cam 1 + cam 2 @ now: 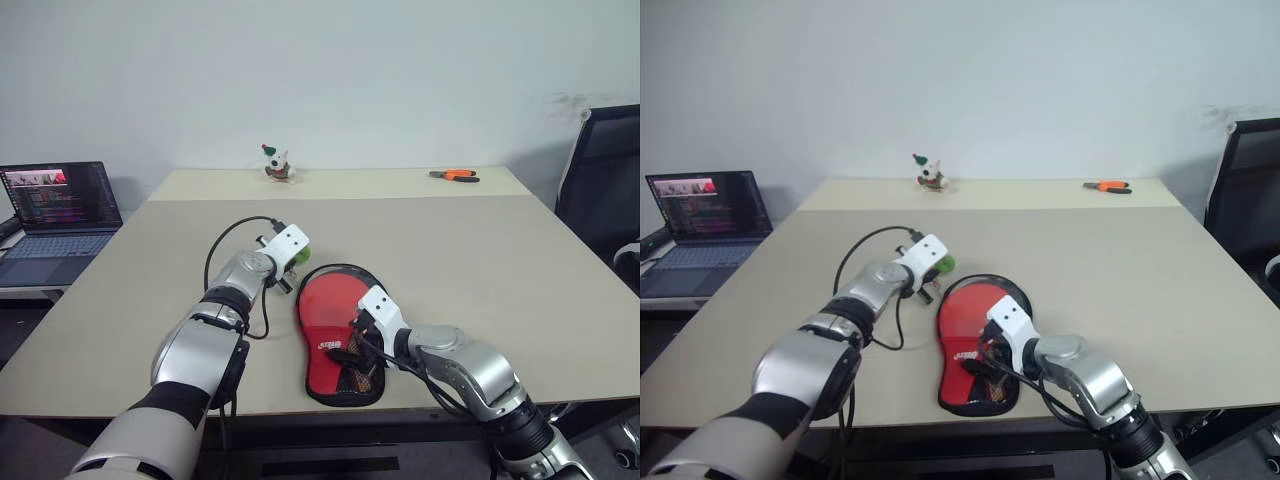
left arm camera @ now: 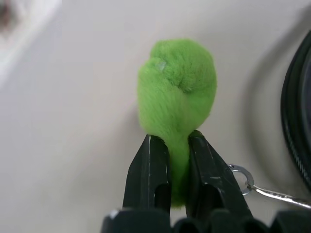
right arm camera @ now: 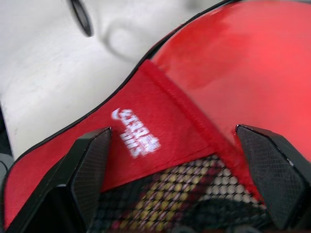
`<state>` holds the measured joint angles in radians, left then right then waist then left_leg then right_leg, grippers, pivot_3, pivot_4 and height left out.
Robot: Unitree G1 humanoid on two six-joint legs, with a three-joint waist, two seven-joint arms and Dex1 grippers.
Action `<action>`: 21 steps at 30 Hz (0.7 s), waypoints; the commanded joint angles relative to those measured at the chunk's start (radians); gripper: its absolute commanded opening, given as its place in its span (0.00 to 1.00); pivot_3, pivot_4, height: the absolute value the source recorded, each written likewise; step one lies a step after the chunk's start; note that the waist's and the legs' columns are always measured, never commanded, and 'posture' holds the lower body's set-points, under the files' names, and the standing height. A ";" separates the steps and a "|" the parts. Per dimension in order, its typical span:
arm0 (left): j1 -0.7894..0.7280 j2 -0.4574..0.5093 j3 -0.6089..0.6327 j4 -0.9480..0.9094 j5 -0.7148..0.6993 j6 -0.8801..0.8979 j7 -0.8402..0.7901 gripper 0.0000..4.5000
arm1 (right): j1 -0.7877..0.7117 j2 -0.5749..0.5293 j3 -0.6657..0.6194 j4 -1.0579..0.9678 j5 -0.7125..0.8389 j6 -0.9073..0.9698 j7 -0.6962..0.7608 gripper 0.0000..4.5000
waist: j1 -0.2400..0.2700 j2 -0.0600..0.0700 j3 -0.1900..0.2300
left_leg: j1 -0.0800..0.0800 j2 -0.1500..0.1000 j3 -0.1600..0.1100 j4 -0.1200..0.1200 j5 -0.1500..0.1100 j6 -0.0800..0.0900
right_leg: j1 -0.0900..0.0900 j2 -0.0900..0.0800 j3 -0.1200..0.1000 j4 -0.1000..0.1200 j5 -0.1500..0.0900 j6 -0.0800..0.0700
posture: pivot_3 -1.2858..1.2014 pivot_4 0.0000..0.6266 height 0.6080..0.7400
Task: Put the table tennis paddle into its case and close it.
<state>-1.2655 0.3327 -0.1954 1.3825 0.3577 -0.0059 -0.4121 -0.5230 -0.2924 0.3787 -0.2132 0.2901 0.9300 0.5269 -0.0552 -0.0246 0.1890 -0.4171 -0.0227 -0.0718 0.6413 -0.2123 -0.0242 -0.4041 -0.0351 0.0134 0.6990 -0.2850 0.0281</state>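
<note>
Tool on my left arm (image 2: 170,170) is pinched tight on the fluffy green pull tag (image 2: 177,92), and the tag's stem is squeezed between the two black fingers (image 2: 148,170) with the puff bulging out past the tips. A small metal ring (image 2: 241,173) sits just beside them, leading off toward the zipper.

My right tool (image 3: 177,160) hangs spread wide over the case (image 1: 335,335), one finger to either side of the white logo (image 3: 137,129) and the black mesh, gripping nothing. The case lies flat on the bench (image 1: 480,270) near the front edge, right in front of me. I can't make out the table tennis paddle itself; my guess is it's already inside, since the case looks filled out.

Now the risks. That tag is soft and furry, so a hard tug could let it slide out of my left tool. If I pull at an angle away from the zipper's curve, I reckon the slider jams or the whole case drags across the bench. My right tool isn't pinning anything, so the case has nothing stopping it from skating off the front edge. A black cable (image 1: 225,245) loops near my left wrist too, and it might snag mid-pull.
</note>
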 commanded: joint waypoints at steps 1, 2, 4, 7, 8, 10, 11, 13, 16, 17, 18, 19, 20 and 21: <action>-0.068 0.005 -0.051 -0.010 0.079 -0.050 0.099 0.02 | 0.046 -0.012 0.047 -0.017 -0.002 0.066 0.008 1.00 | 0.000 0.000 0.000 | 0.000 0.000 0.000 0.000 0.000 0.000 | 0.000 0.000 0.000 0.000 0.000 0.000 | 0.52 0.24 1.00; -0.074 -0.001 -0.072 -0.008 0.105 -0.056 0.123 0.02 | 0.055 -0.014 0.053 -0.029 0.000 0.075 0.006 1.00 | -0.001 0.000 0.000 | 0.000 0.000 0.000 0.000 0.000 0.000 | 0.000 0.000 0.000 0.000 0.000 0.000 | 0.52 0.24 1.00; -0.083 -0.012 -0.106 -0.004 0.147 -0.068 0.156 0.02 | 0.070 -0.016 0.067 -0.052 0.000 0.092 0.005 1.00 | 0.000 0.000 0.000 | 0.000 0.000 0.000 0.000 0.000 0.000 | 0.000 0.000 0.000 0.000 0.000 0.000 | 0.52 0.24 1.00; -0.098 -0.030 -0.143 0.001 0.194 -0.087 0.192 0.02 | 0.095 -0.010 0.079 -0.091 0.004 0.117 -0.009 1.00 | 0.001 0.000 0.000 | 0.000 0.000 0.000 0.000 0.000 0.000 | 0.000 0.000 0.000 0.000 0.000 0.000 | 0.52 0.24 1.00; -0.104 -0.034 -0.153 0.002 0.208 -0.093 0.201 0.02 | 0.103 -0.007 0.080 -0.103 0.007 0.126 -0.013 1.00 | 0.001 0.000 0.000 | -0.001 0.000 0.000 0.000 0.000 0.000 | 0.000 0.000 0.000 0.000 0.000 0.000 | 0.52 0.24 1.00; -0.111 -0.038 -0.169 0.004 0.229 -0.102 0.212 0.02 | 0.114 -0.001 0.082 -0.126 0.013 0.145 -0.023 1.00 | 0.001 0.000 0.000 | -0.001 0.000 0.000 0.000 0.000 0.000 | 0.000 0.000 0.000 -0.001 0.000 0.000 | 0.52 0.24 1.00; -0.117 -0.042 -0.193 0.005 0.255 -0.113 0.221 0.02 | 0.122 0.001 0.085 -0.138 0.014 0.152 -0.029 1.00 | 0.001 0.000 0.000 | -0.001 0.000 0.000 0.000 0.000 0.000 | 0.000 0.000 0.000 -0.001 0.000 0.000 | 0.52 0.24 1.00; -0.134 -0.060 -0.236 0.007 0.303 -0.131 0.249 0.02 | 0.142 0.002 0.091 -0.158 0.015 0.164 -0.039 1.00 | 0.002 0.000 0.000 | -0.001 0.000 0.000 -0.001 0.000 0.000 | 0.000 0.000 0.000 -0.001 0.000 0.000 | 0.52 0.24 1.00; -0.150 -0.084 -0.269 0.010 0.339 -0.148 0.273 0.02 | 0.158 0.006 0.093 -0.178 0.018 0.179 -0.051 1.00 | 0.005 -0.001 0.000 | -0.002 0.000 -0.001 -0.001 0.000 0.000 | 0.000 -0.001 0.000 -0.002 -0.001 0.001 | 0.52 0.24 1.00; -0.155 -0.094 -0.282 0.010 0.352 -0.156 0.280 0.02 | 0.161 0.007 0.093 -0.184 0.020 0.183 -0.056 1.00 | 0.005 -0.001 0.000 | -0.002 0.000 -0.001 -0.001 0.000 0.000 | 0.000 -0.001 0.000 -0.002 -0.001 0.001 | 0.52 0.24 1.00; -0.159 -0.102 -0.293 0.011 0.363 -0.163 0.284 0.02 | 0.164 0.010 0.092 -0.189 0.021 0.188 -0.061 1.00 | 0.006 -0.001 0.000 | -0.002 0.000 -0.001 -0.001 0.000 0.000 | 0.000 -0.002 0.000 -0.002 -0.001 0.001 | 0.52 0.24 1.00; -0.163 -0.110 -0.308 0.012 0.378 -0.172 0.288 0.02 | 0.167 0.012 0.091 -0.192 0.022 0.192 -0.065 1.00 | 0.006 -0.001 0.000 | -0.002 0.000 0.000 -0.001 0.000 0.000 | 0.000 -0.002 0.000 -0.002 -0.001 0.001 | 0.52 0.24 1.00; -0.167 -0.118 -0.325 0.012 0.395 -0.180 0.294 0.02 | 0.170 0.012 0.089 -0.194 0.022 0.194 -0.067 1.00 | 0.006 -0.001 0.000 | -0.002 0.000 0.000 -0.001 0.000 0.000 | 0.000 -0.002 0.000 -0.002 -0.001 0.002 | 0.52 0.24 1.00; -0.170 -0.127 -0.339 0.013 0.409 -0.188 0.301 0.02 | 0.173 0.014 0.088 -0.197 0.023 0.197 -0.071 1.00 | 0.006 -0.001 0.000 | -0.002 0.000 -0.001 -0.001 0.000 0.000 | 0.000 -0.002 0.000 -0.002 -0.001 0.002 | 0.52 0.24 1.00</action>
<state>-1.3676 0.2066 -0.5184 1.4215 0.7424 -0.1709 -0.1603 -0.4008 -0.2819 0.4032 -0.4325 0.2846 1.0501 0.4379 -0.0489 -0.0252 0.1891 -0.4192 -0.0231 -0.0724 0.6405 -0.2125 -0.0241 -0.4042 -0.0370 0.0130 0.6966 -0.2862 0.0298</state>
